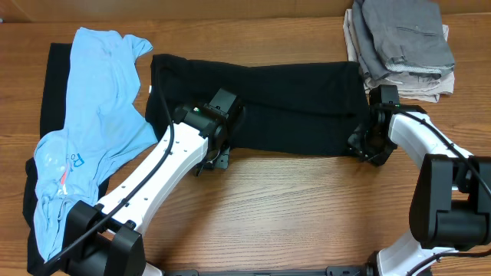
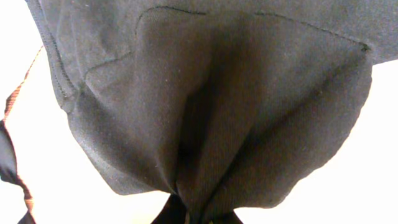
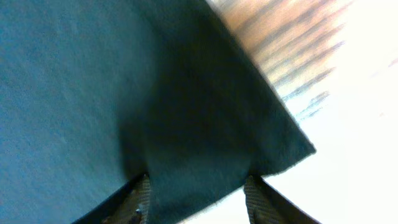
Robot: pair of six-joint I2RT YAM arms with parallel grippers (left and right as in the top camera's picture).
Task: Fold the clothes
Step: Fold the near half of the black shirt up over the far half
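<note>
Status: black garment (image 1: 291,100) spread flat near the far edge of the counter (image 1: 307,207), centre.
Left tool (image 1: 222,115) pinches a bunched fold of its near hem. Right tool (image 1: 367,146) has its fingers (image 3: 140,199) spread, straddling the garment's near right corner.

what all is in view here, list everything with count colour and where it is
black garment: 1, black, spread across the table's middle
light blue shirt: 1, light blue, crumpled at the left
second black garment: 1, black, at the left, under the shirt
folded clothes stack: 1 stack, grey on top and pale below, far right corner
table: 1, brown wood, beneath everything
left gripper: 1, black, shut on bunched cloth of the middle garment
right gripper: 1, dark, fingers apart around that garment's near right corner
</note>
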